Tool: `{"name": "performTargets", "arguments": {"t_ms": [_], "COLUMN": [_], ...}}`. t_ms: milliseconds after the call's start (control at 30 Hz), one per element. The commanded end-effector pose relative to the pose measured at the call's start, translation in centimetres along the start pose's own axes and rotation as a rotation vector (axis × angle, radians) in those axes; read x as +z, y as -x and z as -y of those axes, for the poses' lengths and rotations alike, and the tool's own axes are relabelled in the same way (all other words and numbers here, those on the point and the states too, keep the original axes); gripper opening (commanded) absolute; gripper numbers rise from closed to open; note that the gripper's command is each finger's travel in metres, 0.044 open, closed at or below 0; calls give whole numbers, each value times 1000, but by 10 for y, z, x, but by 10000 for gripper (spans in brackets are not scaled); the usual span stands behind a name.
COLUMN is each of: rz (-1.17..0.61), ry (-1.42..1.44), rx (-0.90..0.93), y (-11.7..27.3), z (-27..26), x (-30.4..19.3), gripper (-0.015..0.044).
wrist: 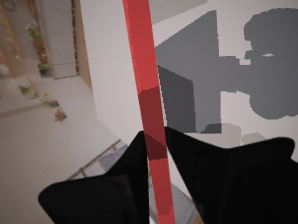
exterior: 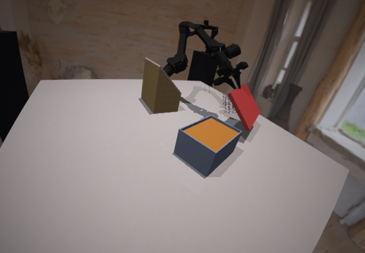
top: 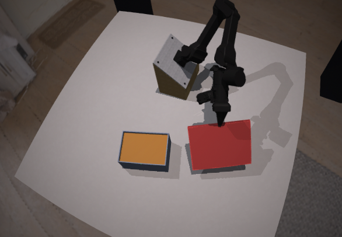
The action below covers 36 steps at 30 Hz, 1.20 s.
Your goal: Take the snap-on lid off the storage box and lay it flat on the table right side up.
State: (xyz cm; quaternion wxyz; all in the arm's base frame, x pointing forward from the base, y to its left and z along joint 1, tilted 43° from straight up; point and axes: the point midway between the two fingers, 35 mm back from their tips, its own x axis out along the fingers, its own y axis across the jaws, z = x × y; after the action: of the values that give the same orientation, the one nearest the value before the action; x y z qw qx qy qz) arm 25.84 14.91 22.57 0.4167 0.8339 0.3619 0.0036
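The red lid (top: 220,149) (exterior: 244,108) (wrist: 140,50) is off the box and held to its right in the top view. It tilts steeply, its gripped edge high and its opposite edge low over the table (top: 87,103) (exterior: 93,172). Whether the low edge touches the table is unclear. My gripper (top: 220,124) (exterior: 238,88) (wrist: 153,133) is shut on the lid's upper edge, with one finger on each side in the wrist view. The dark blue storage box (top: 146,167) (exterior: 194,150) stands upright and open, its inside orange.
The arm is mounted on a wedge-shaped stand (top: 170,82) (exterior: 149,88) with a sloped grey top, behind the box in the top view. The table's right edge lies beyond the lid in that view. Shadows of arm and lid fall across the table.
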Motion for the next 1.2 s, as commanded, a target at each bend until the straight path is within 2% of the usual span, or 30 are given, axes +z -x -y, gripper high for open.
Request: {"name": "performTargets", "arguments": {"t_ms": [0, 1167], "rz": [4, 3], "ry": [-4, -6], "rx": [10, 10], "y": [-2, -20], "z": [0, 22], "x": [1, 1], "gripper": [0, 0]}}
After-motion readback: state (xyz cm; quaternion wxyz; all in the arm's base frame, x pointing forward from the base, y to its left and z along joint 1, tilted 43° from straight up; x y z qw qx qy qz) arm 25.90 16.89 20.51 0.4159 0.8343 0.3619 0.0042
